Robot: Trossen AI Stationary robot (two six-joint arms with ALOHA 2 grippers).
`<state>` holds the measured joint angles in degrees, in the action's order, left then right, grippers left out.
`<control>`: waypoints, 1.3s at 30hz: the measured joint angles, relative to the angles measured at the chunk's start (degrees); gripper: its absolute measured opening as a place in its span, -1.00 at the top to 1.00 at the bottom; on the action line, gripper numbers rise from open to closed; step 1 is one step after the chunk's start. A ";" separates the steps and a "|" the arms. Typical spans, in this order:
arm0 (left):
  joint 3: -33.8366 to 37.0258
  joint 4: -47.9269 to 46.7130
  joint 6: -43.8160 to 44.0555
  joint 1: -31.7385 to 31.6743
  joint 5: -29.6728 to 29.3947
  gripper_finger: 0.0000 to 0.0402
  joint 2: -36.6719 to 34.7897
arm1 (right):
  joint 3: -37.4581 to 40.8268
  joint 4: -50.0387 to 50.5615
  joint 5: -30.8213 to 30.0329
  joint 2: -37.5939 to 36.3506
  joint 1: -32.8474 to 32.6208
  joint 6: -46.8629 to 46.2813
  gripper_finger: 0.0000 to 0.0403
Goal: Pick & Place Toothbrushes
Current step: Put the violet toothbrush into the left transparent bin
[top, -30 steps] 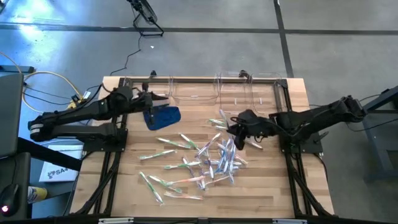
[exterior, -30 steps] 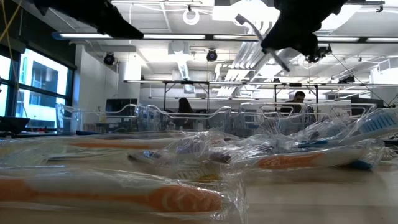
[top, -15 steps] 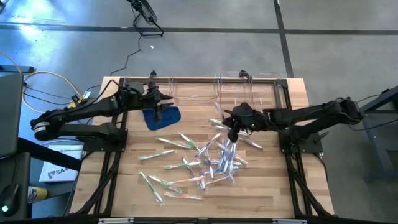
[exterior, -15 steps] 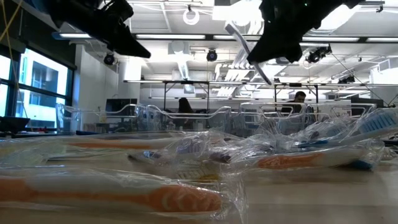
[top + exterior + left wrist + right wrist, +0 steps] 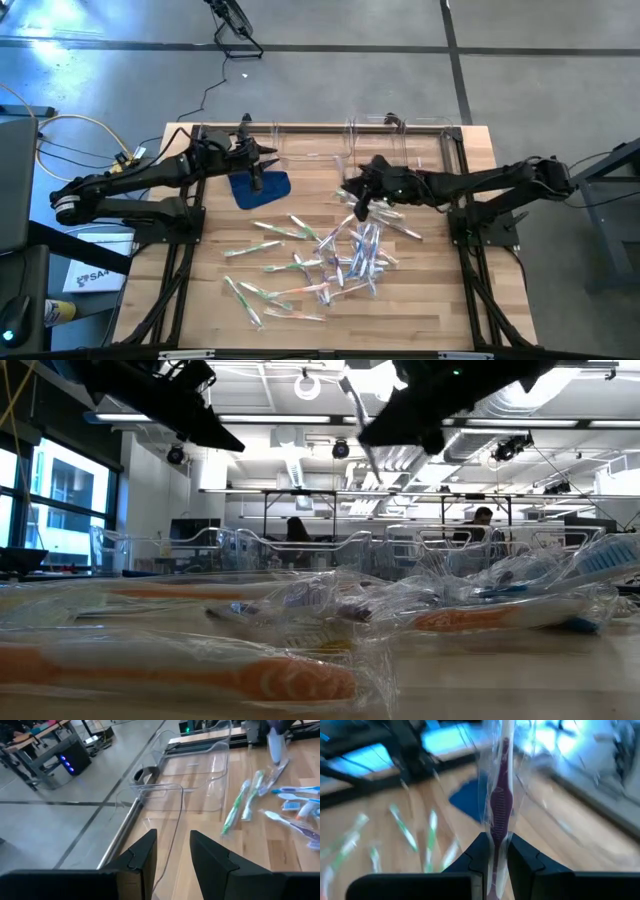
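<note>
Several wrapped toothbrushes lie scattered flat on the wooden table, and a few fill the foreground of the low view. My right gripper hangs above the far edge of that pile, shut on one purple-handled toothbrush in clear wrapping. That toothbrush also shows high in the low view. My left gripper stands open with nothing between its fingers. It is above the blue cloth, near the clear bins. My right gripper pinches the purple toothbrush's handle, wrapper and all, between its two fingers. The brush stands across the fingers, sticking out above and below them. It is lifted well clear of the table and sits tilted in the low view.
Three clear plastic bins stand in a row along the table's far edge. One of them shows close in the left wrist view. The blue cloth lies at the far left. Bare wood lies near the table's front edge.
My right gripper has carried the purple toothbrush toward the table's left and slightly toward the far edge, rolling and tipping, so the brush's tilt has changed. It has stayed shut. My left gripper first went a little toward the table's right, then kept still.
</note>
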<state>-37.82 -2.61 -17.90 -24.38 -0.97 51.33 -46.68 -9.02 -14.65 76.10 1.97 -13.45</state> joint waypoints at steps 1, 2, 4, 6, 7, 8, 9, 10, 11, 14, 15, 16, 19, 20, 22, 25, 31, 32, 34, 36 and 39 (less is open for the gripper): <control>0.00 0.01 0.41 0.00 0.04 0.44 0.00 | 0.01 -2.62 0.79 1.05 0.29 1.28 0.81; 0.00 0.02 1.44 0.00 0.11 0.44 0.00 | 0.01 -5.81 1.52 2.23 0.58 2.34 0.81; 0.00 0.39 4.59 0.00 0.15 0.44 0.00 | -0.01 -11.11 2.12 4.46 1.18 4.19 0.81; 0.00 2.04 6.51 0.00 0.92 0.44 0.01 | 0.00 -16.03 3.34 7.03 1.93 5.46 0.81; 0.00 3.24 7.00 0.00 2.22 0.44 0.19 | 0.00 -17.89 3.70 8.19 2.26 5.97 0.81; 0.00 5.02 7.58 0.00 3.91 0.44 0.57 | 0.00 -19.11 4.08 9.27 2.64 6.24 0.81; 0.00 6.83 8.24 0.00 6.07 0.44 0.91 | 0.00 -20.55 4.28 10.36 3.01 6.29 0.81; 0.02 8.33 9.00 0.00 8.39 0.44 1.17 | 0.02 -21.79 4.32 11.40 3.33 6.27 0.81; 0.02 10.07 9.49 0.02 10.54 0.44 1.47 | 0.00 -22.40 4.36 12.25 3.69 6.27 0.81; -0.02 15.00 10.94 0.02 14.69 0.43 2.81 | 0.02 -24.27 4.32 14.07 4.27 6.27 0.81; -0.02 16.05 11.84 0.02 15.49 0.43 3.53 | 0.01 -24.75 4.25 14.35 4.27 6.27 0.81; -0.02 16.84 12.37 0.02 15.81 0.43 4.27 | 0.00 -24.97 4.24 14.42 4.27 6.28 0.81; -0.02 18.72 13.76 0.02 17.15 0.42 6.99 | 0.02 -26.04 4.34 14.39 4.03 7.51 0.81; -0.02 19.49 14.36 0.02 17.57 0.40 8.15 | 0.02 -26.52 4.36 14.39 3.84 8.18 0.81; -0.02 22.34 15.85 0.02 18.86 0.32 10.82 | 0.02 -27.38 4.35 14.39 3.64 9.51 0.81; 0.00 28.64 16.97 0.02 22.08 0.15 14.61 | 0.00 -27.89 4.37 14.39 3.63 10.29 0.81; 0.00 41.56 16.90 0.02 23.99 -0.06 18.94 | 0.00 -27.75 4.34 14.39 3.66 10.29 0.81; -0.01 42.70 17.00 0.02 24.00 -0.07 19.44 | 0.00 -27.73 4.33 14.39 3.66 10.29 0.81; -0.02 43.71 17.24 0.02 24.15 -0.07 20.36 | 0.00 -27.71 4.15 14.39 3.66 10.27 0.81; -0.02 43.65 17.30 0.02 24.17 -0.07 21.21 | 0.00 -27.75 4.15 14.39 3.66 10.29 0.81; -0.02 43.82 17.72 0.02 24.17 -0.07 22.76 | 0.00 -27.77 4.15 14.39 3.66 10.54 0.81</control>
<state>-37.85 41.21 -0.18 -24.36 23.20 74.09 -46.68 -36.80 -10.50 90.50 5.63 -2.91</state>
